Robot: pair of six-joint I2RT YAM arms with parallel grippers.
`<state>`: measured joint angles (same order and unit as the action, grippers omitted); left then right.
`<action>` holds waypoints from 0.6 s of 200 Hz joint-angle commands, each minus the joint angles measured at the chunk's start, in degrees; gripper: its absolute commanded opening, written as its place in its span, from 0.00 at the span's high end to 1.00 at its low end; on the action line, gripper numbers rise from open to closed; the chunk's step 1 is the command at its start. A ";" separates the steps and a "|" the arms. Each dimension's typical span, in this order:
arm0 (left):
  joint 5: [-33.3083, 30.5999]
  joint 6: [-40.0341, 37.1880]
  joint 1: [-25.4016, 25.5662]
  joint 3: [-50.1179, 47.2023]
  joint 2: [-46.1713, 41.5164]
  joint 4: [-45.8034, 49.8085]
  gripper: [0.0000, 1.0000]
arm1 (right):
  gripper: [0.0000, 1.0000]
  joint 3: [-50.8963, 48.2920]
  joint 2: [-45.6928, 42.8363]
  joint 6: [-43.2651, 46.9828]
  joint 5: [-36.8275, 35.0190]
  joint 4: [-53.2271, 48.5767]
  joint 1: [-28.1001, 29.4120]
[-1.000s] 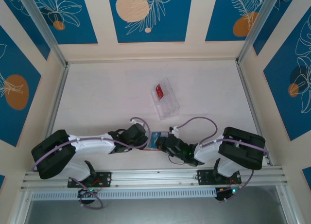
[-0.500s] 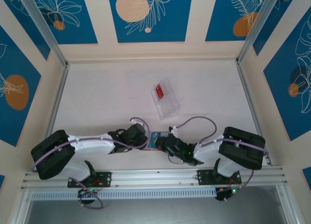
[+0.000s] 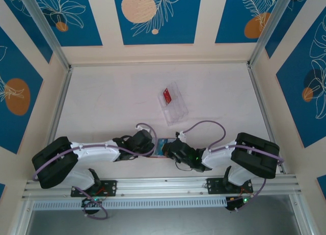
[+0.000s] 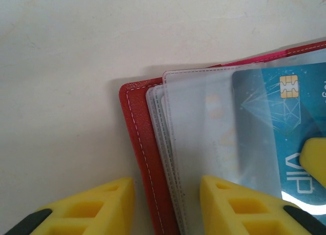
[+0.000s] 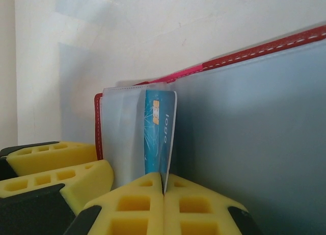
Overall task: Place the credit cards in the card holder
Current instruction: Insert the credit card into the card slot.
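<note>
Lower centre of top view, on surface [image 3: 112,102]: card holder [image 3: 162,146]. Right claw [image 5: 163,183] clenched on blue card [image 5: 155,128], edge-on at clear sleeve, likely for insertion. Left claw [image 4: 165,186] part-open, straddling holder's red edge, likely steadying it.

- The right gripper [image 5: 164,186] was over the middle of the card holder, its yellow fingers pressed together on the bottom of a blue credit card [image 5: 158,138].
- That card stood edge-on between the holder's clear sleeve [image 5: 122,133] and its grey-blue page [image 5: 244,133].
- The holder's red stitched cover rimmed the page on the far side.
- The left gripper [image 5: 66,166] sat just beside the holder's left end.
- The pale table [image 5: 127,31] lay beyond the holder.
</note>
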<state>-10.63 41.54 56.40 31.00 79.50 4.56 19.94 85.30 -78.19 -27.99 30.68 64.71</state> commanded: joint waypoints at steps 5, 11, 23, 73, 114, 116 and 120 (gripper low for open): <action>-1.14 -0.49 0.64 -2.26 1.35 9.95 0.62 | 1.00 -1.22 2.09 1.57 3.13 -11.90 0.05; -1.14 -0.49 0.64 -2.19 1.44 9.95 0.62 | 1.00 -1.30 1.92 1.56 3.12 -12.18 0.05; -1.04 -0.49 0.64 -2.09 1.53 9.94 0.62 | 1.00 -1.57 1.47 1.74 3.11 -12.69 0.00; -1.13 -0.41 0.64 -2.00 1.62 9.92 0.62 | 1.00 -2.00 0.31 4.96 5.60 -13.32 -1.19; -1.07 -0.41 0.64 -1.91 1.95 9.71 0.62 | 1.00 -2.10 0.30 8.05 8.65 -12.38 -2.26; -1.06 -0.38 0.64 -1.85 1.96 9.69 0.62 | 1.00 -2.10 0.35 8.21 8.80 -12.28 -2.34; -1.06 -0.38 0.64 -1.83 1.99 9.68 0.62 | 1.00 -1.98 0.50 8.50 9.14 -12.08 -2.39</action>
<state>-10.63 41.54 56.45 31.00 79.55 4.58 20.14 83.99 -73.67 -23.66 29.04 62.52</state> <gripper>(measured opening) 0.377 0.066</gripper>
